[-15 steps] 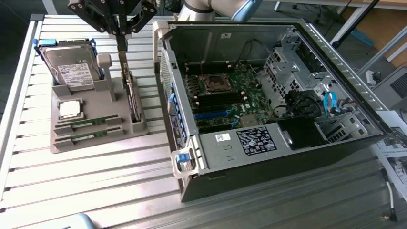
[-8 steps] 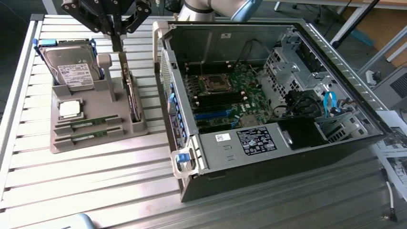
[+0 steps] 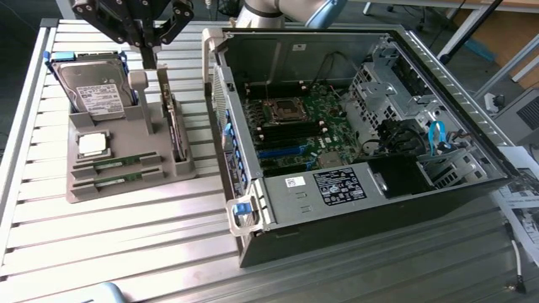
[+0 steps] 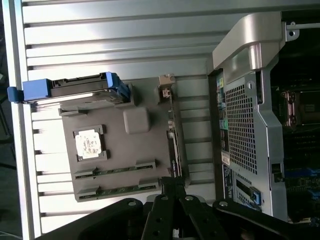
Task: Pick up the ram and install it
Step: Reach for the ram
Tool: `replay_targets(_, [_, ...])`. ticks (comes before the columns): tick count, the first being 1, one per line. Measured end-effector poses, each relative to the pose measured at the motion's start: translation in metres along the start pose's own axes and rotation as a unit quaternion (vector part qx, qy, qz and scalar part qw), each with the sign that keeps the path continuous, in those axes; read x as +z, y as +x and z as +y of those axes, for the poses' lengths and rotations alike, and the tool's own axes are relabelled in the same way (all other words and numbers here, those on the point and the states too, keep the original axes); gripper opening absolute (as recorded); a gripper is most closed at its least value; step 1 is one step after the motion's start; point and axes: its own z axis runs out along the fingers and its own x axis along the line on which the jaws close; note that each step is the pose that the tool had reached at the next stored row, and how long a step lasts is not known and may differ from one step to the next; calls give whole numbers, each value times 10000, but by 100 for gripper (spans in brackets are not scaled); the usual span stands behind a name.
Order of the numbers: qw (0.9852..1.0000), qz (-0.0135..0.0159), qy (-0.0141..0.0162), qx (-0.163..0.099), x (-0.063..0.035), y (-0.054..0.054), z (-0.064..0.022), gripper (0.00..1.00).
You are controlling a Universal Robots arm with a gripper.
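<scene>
End effector [image 3: 150, 62] [image 4: 172, 184]: we see the fingers pressed together with nothing between them, hanging over the far end of the tray [image 3: 126, 192] [image 4: 140, 150], between the drive [image 3: 97, 95] [image 4: 75, 87] and the card [image 3: 174, 126] [image 4: 173, 145].
Ram [image 3: 116, 163] [image 4: 116, 171]: it stands on its long edge in a slot at the tray's near end, well apart from the end effector and untouched.
Second stick [image 3: 118, 179] [image 4: 118, 190]: we spot it in the next slot, parallel and just beside the first.
Processor [image 3: 93, 144] [image 4: 90, 145]: it sits in its pocket between the drive and the ram.
Case [image 3: 286, 202] [image 4: 245, 110]: it lies open on the counter [image 3: 126, 246] [image 4: 115, 40], at the exterior view's right of the tray, board showing.
</scene>
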Motion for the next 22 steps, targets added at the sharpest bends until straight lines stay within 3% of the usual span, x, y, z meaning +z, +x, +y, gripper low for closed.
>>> replay_targets(22, [10000,-5,69,-2,-4,217,-16,10])
